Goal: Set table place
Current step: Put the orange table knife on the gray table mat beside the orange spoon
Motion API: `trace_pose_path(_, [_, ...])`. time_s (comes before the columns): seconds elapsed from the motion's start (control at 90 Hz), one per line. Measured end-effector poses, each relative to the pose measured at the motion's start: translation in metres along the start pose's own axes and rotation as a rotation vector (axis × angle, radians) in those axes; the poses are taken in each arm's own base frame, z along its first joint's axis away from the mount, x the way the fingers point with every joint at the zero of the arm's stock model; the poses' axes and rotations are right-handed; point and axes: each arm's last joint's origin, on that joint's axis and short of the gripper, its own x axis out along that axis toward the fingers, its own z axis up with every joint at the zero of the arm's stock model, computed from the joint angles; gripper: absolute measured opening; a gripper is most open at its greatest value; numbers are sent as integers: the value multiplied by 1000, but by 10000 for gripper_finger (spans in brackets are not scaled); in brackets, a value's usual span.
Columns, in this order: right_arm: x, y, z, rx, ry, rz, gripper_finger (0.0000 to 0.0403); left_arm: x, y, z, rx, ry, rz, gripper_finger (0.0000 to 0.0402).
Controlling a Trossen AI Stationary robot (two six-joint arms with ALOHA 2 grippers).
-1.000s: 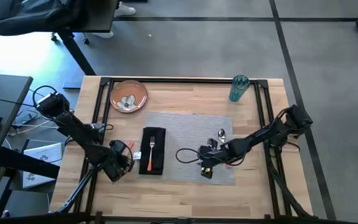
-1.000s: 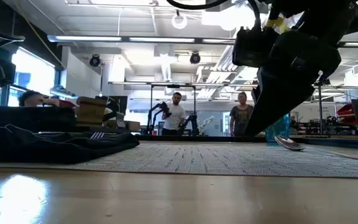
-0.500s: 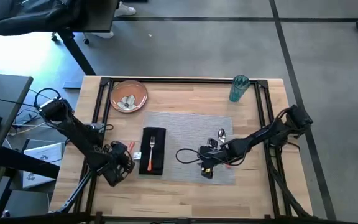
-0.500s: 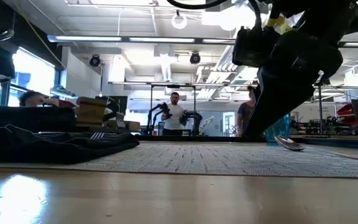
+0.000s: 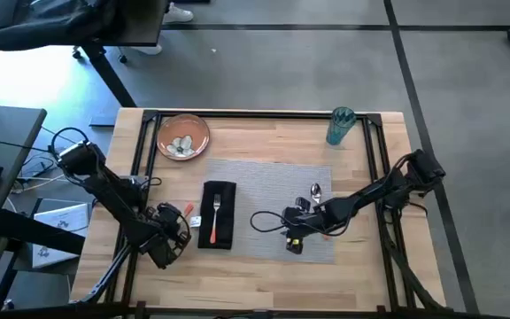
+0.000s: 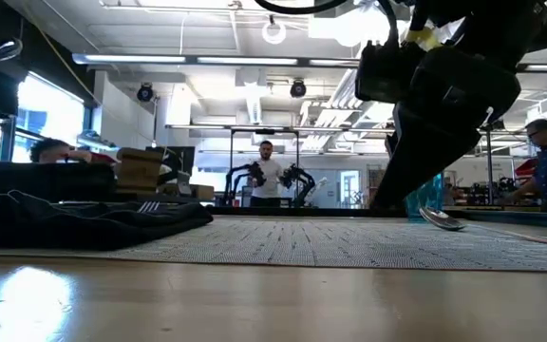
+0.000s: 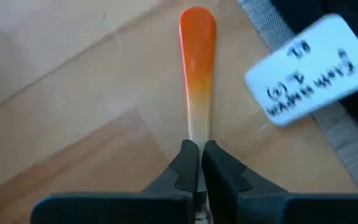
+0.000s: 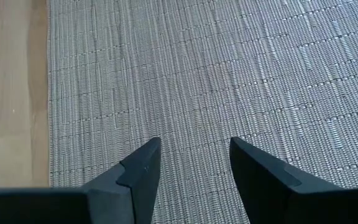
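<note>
A: Since a second ago the left arm has eased back toward the table's near-left corner; everything else lies as it did.

B: And its jaws?

A: The left gripper [image 7: 197, 163] is clenched on the blade end of an orange-handled knife [image 7: 197, 62], which points away from it over bare wood, just beside the placemat's left edge. A white label [image 7: 309, 70] lies next to the handle.

B: The right one?

A: The right gripper [image 8: 191, 163] has its jaws parted and empty, hovering low over the grey placemat [image 5: 273, 190] near its near-right part. The spoon [image 5: 315, 191] lies on the mat just beyond it.

B: So how far along is the setting?

A: Partly done, I'd say. The placemat is spread mid-table, the black napkin [image 5: 219, 213] lies on its left part, and the fork [image 5: 214, 218] rests on the napkin. The knife looks to be the piece in hand, not yet placed.

B: What's left?

A: The plate [image 5: 183, 136] sits at the far-left corner, well apart from the mat, with something pale in it that I can't make out. The teal cup [image 5: 340, 125] stands near the far-right corner. Both likely need bringing to the mat.
</note>
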Motion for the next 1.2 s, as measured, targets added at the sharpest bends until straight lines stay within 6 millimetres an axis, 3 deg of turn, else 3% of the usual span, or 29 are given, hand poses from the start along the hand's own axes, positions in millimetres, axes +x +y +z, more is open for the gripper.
trace_pose_path(0.411, [0, 0, 0, 0, 1, 2, 171, -23, -11, 9, 51, -56, -5, 1])
trace_pose_path(0.722, [0, 0, 0, -8, 3, 5, 171, -24, -16, 8, 41, -53, -43, 4])
trace_pose_path(0.933, [0, 0, 0, -24, 4, 6, 171, -23, -20, 6, 66, -19, -84, 63])
trace_pose_path(1.2, [0, 0, 0, -27, 4, 6, 171, -4, -10, -3, 6, -22, -115, 125])
